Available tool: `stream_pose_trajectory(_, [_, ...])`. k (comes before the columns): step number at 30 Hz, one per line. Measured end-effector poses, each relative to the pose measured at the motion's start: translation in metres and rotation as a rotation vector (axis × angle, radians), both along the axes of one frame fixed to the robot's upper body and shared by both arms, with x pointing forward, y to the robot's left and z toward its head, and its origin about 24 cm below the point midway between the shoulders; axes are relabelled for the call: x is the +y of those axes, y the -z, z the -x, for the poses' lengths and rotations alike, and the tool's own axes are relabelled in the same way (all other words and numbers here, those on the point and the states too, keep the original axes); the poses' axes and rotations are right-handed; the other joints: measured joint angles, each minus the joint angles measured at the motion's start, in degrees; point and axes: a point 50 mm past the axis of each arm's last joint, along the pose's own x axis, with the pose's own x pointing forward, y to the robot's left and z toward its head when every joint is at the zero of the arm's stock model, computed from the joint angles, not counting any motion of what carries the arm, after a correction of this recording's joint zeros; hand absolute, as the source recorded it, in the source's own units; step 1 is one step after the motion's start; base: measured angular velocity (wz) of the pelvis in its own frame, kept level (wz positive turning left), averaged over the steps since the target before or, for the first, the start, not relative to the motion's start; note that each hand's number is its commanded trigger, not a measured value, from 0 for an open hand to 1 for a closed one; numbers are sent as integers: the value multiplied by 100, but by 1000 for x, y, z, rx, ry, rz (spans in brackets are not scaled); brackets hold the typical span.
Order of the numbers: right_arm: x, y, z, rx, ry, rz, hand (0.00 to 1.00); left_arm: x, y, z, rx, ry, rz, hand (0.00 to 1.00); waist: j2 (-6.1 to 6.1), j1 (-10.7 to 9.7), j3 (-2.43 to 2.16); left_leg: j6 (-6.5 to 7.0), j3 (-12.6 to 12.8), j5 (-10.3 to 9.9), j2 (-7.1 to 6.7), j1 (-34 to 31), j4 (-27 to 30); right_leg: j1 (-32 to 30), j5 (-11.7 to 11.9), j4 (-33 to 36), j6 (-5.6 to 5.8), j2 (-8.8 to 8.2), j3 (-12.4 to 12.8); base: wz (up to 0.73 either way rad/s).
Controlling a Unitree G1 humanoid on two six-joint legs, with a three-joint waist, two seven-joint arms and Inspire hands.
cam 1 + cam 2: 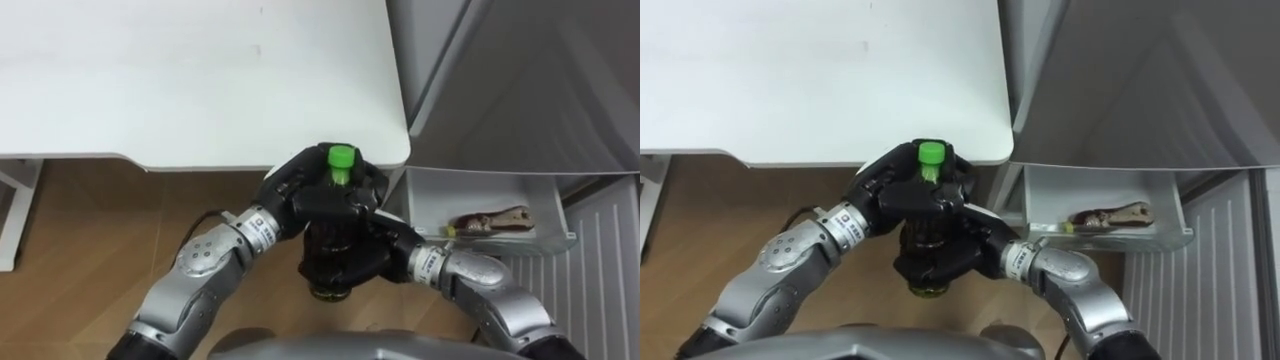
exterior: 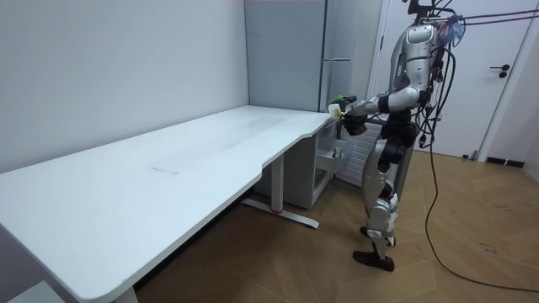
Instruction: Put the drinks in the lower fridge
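- Hands first: left hand (image 1: 292, 192) and right hand (image 1: 352, 258) both curl round the green-capped bottle (image 1: 341, 157), a double grip keeping it upright at frame centre.
- White table (image 1: 200, 80) spans the upper left; the bottle hangs just off its corner.
- Open fridge shelf (image 1: 440, 195), right of centre, holds a yellow-capped drink (image 1: 490, 220); the free space beside it probably suits the bottle.
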Motion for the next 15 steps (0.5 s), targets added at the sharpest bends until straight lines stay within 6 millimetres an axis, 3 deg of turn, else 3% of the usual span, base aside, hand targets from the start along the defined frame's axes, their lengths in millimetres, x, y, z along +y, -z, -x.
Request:
stream_pose_trajectory(10, [1,0,4,34,34,-72,100,7,-2,-3,-75,-7,-62,0,-1,13,31,0,7,0,-1,32,-2,13,0,-6,0,1,47,0])
stream_pose_trajectory(12, [0,0,3,37,56,-69,100,10,5,-2,-57,12,-77,0,52,8,61,1,23,0,-3,37,-47,5,0,-9,0,9,122,-4])
stream_pose_trajectory(15, [-4,2,4,45,62,-50,100,9,16,3,-28,44,-115,0,88,6,64,0,24,0,-2,5,-40,-25,0,-11,0,12,112,-1])
